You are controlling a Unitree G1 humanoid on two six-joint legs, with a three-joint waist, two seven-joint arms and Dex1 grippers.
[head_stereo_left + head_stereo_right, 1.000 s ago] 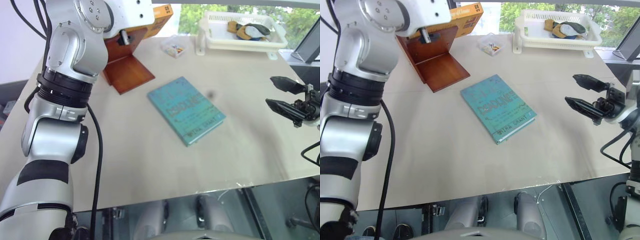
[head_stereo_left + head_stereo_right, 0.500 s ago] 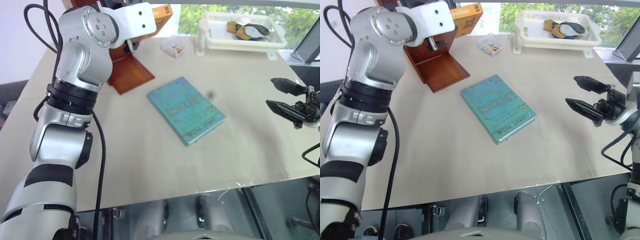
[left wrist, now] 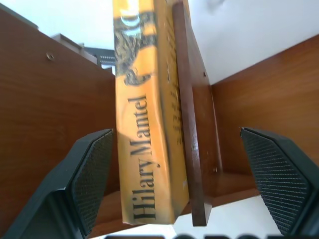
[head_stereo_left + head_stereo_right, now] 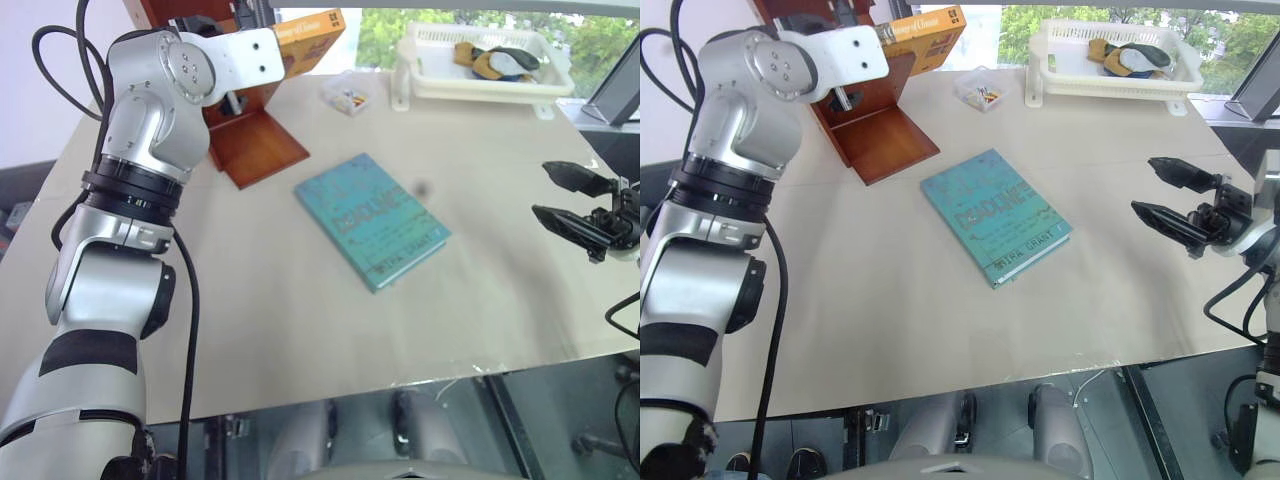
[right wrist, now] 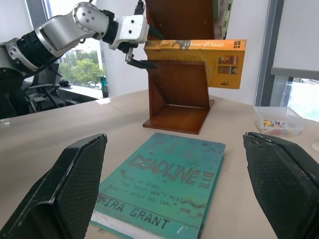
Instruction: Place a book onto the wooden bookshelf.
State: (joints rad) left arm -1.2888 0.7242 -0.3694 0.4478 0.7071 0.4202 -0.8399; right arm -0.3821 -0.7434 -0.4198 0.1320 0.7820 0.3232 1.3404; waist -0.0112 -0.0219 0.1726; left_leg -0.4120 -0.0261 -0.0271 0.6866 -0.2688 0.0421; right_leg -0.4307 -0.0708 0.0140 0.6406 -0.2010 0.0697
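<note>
Behind the upright board of the wooden bookshelf (image 5: 179,89), at the far left of the table (image 4: 940,300), the book (image 5: 202,55) stands on its long edge with its long axis level, running along the board and jutting past the board's edge at the end that carries the small pictures on its orange cover. Its yellow spine faces up; in the left wrist view the dark lettering on the book reads "Hilary Mantel", and in the right wrist view the spine shows a longer line of print too small to read with certainty. The left gripper (image 3: 174,189) has its two black fingers spread wide on either side of the book's end and of the board's edge, touching neither as far as can be seen; the finger pads (image 3: 92,179) stand clear of the cover. Near the middle of the table lies a teal book (image 4: 995,215), face up and turned on a diagonal, with "DEADLINE" in large letters and "MIRA GRANT" near its lower edge. The right gripper (image 4: 1170,195) hangs over the table's right side, jaws apart and empty. At the far edge stand a white basket (image 4: 1110,60) and a small clear box (image 4: 982,92).
</note>
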